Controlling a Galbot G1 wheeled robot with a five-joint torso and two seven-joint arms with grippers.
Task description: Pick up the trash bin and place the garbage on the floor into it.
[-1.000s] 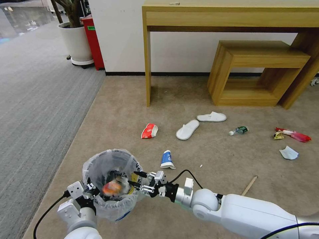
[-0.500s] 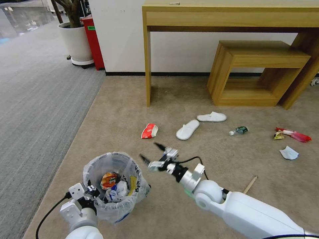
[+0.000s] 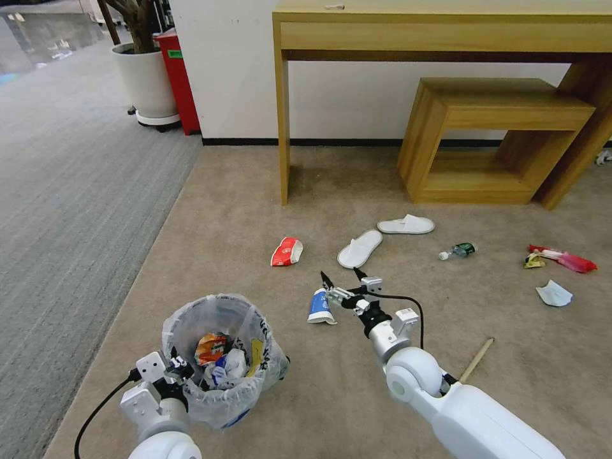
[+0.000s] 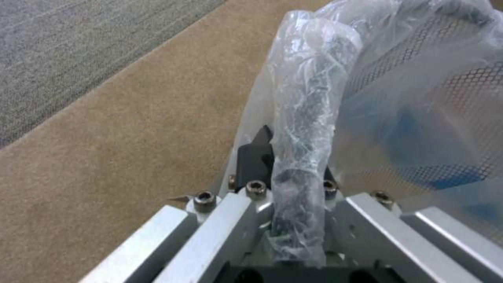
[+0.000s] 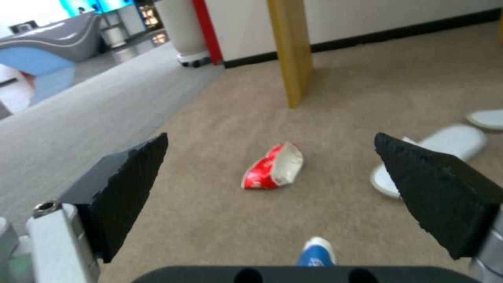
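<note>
The trash bin [image 3: 186, 319], black with a clear bag over its rim, hangs at lower left. My left gripper [image 3: 173, 371] is shut on its near rim [image 4: 304, 129]. Inside lie an orange wrapper [image 3: 210, 347] and crumpled litter. My right gripper [image 3: 340, 278] is open and empty, hovering just past a crushed blue-white cup [image 3: 319, 306] on the floor [image 3: 242, 210]. In the right wrist view the open gripper [image 5: 271, 137] frames a red-white cup [image 5: 273, 171], with the blue-white cup [image 5: 317, 251] below it.
Farther out lie a red-white cup [image 3: 287, 250], two white slippers [image 3: 359, 248], a small bottle [image 3: 458, 250], wrappers [image 3: 561, 258], white paper [image 3: 553, 293] and a wooden stick [image 3: 478, 356]. A desk [image 3: 282, 127] and low bench [image 3: 497, 140] stand against the wall. Grey carpet [image 3: 70, 191] lies left.
An orange item dropped into the bin. My right gripper, still open, swung away from the bin to the right and forward, over the blue-white cup. The bin stayed held.
</note>
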